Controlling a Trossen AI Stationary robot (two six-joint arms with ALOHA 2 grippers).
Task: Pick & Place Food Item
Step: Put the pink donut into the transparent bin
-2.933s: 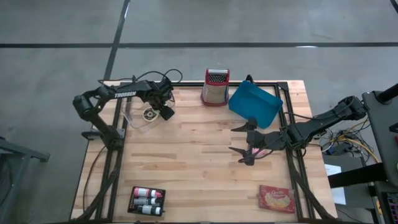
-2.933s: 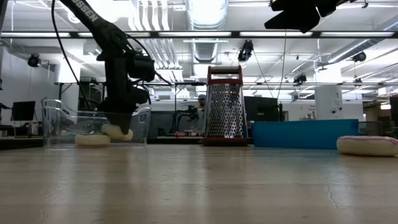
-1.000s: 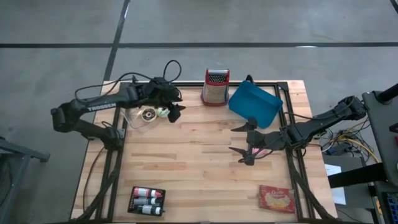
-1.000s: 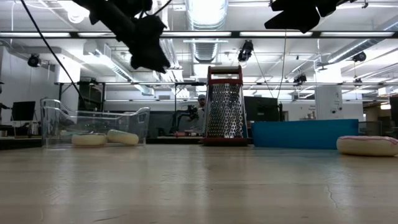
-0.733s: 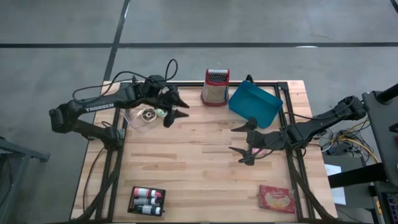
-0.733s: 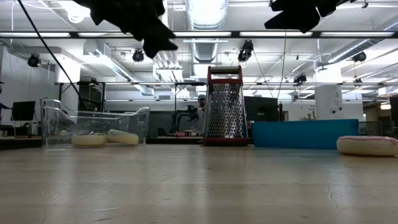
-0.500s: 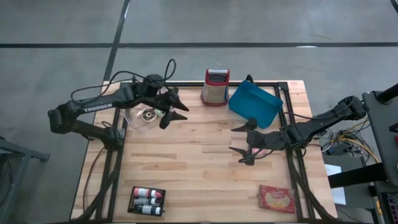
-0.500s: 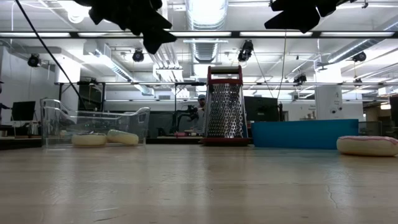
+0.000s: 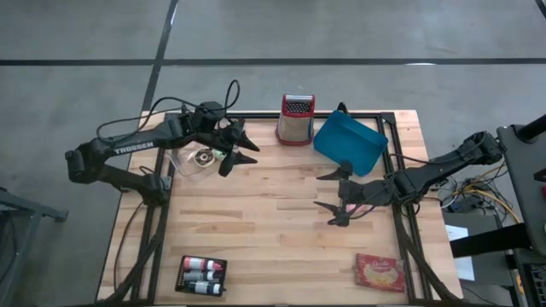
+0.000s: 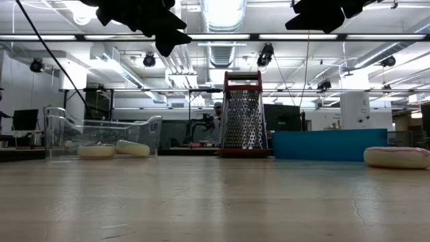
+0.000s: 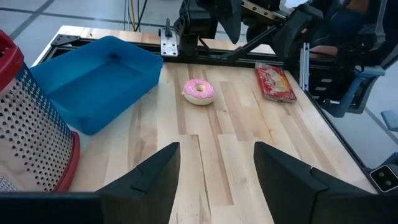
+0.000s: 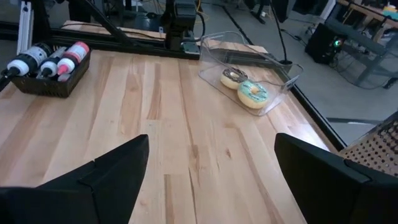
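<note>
Wooden plank worktop (image 9: 256, 222), black-framed, on grey concrete floor. Clear container (image 9: 193, 161) holds two donuts (image 12: 246, 87); left claw (image 9: 237, 152) above it, parted, empty. Right claw (image 9: 333, 198) wide, empty, over pink donut (image 11: 199, 92).

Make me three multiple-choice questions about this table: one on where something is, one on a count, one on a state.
1. Where is the pink donut?
A. on the bare table
B. in the blue tray
C. in the clear container

2. How many donuts lie in the clear container?
A. none
B. two
C. four

3. How is the left claw?
A. open and empty
B. shut on a donut
C. shut on the grater

Key: 1 A, it sits on wood beside the blue tray. 2 B, the right wrist view shows two. 3 A, nothing between its fingers.
</note>
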